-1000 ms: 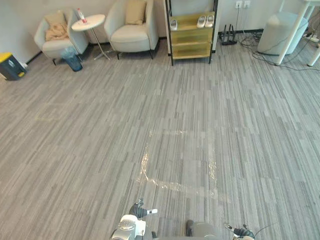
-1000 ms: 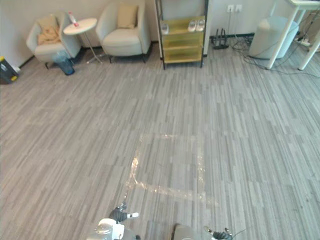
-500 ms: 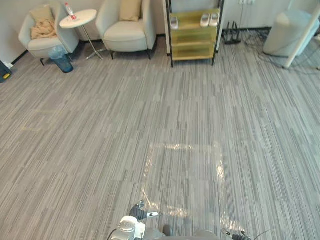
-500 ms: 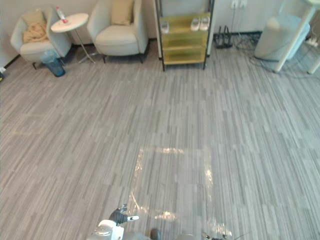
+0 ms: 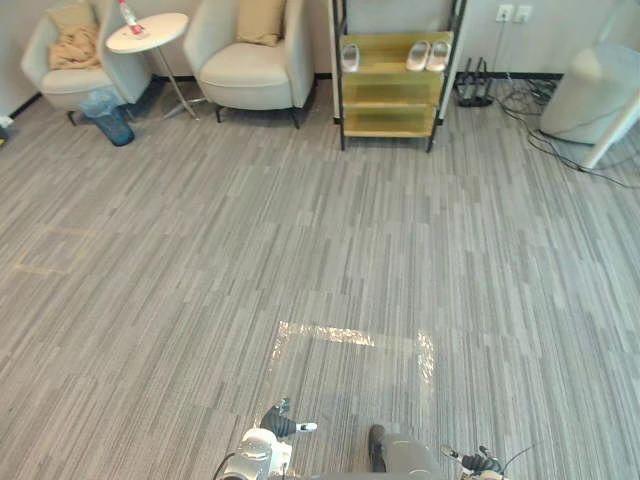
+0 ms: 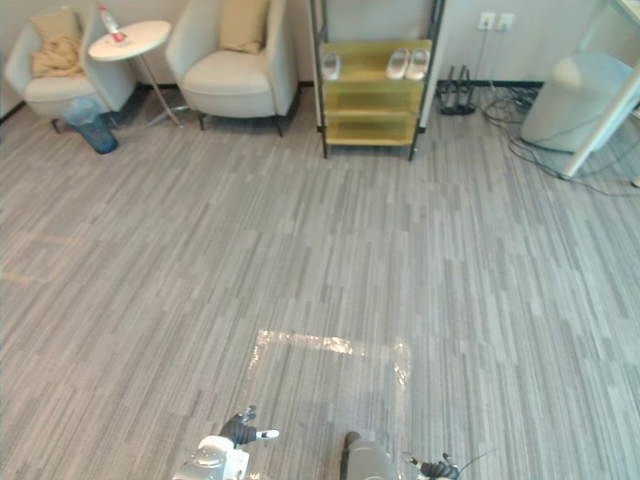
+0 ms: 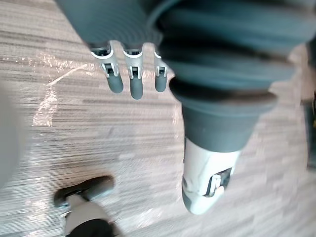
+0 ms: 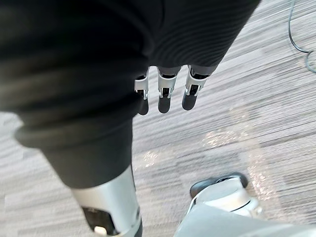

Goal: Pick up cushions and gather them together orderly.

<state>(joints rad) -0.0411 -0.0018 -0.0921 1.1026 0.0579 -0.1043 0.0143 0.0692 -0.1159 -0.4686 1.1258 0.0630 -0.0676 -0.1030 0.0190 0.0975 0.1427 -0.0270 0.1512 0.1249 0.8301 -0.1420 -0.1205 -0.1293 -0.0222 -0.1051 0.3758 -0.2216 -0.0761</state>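
Two cushions lie far across the room. A tan cushion (image 5: 261, 20) leans upright against the back of the beige armchair (image 5: 250, 70) by the shelf. A crumpled tan cushion (image 5: 76, 46) sits on the second armchair (image 5: 62, 85) at the far left. My left hand (image 7: 135, 84) hangs over the grey floor with straight fingers and holds nothing. Over the same floor, my right hand (image 8: 165, 98) also hangs open and empty. Both hands are several metres from the cushions.
A round white side table (image 5: 150, 30) with a bottle (image 5: 128, 14) stands between the armchairs, a blue bin (image 5: 108, 115) beneath it. A yellow shelf (image 5: 390, 100) holding shoes, a grey pouf (image 5: 600, 95) and floor cables (image 5: 520, 100) line the back. A taped square (image 5: 350, 370) marks the near floor.
The whole picture has shifted, so the camera has moved: the armchairs and shelf sit differently in view. Nothing in the room itself has moved.
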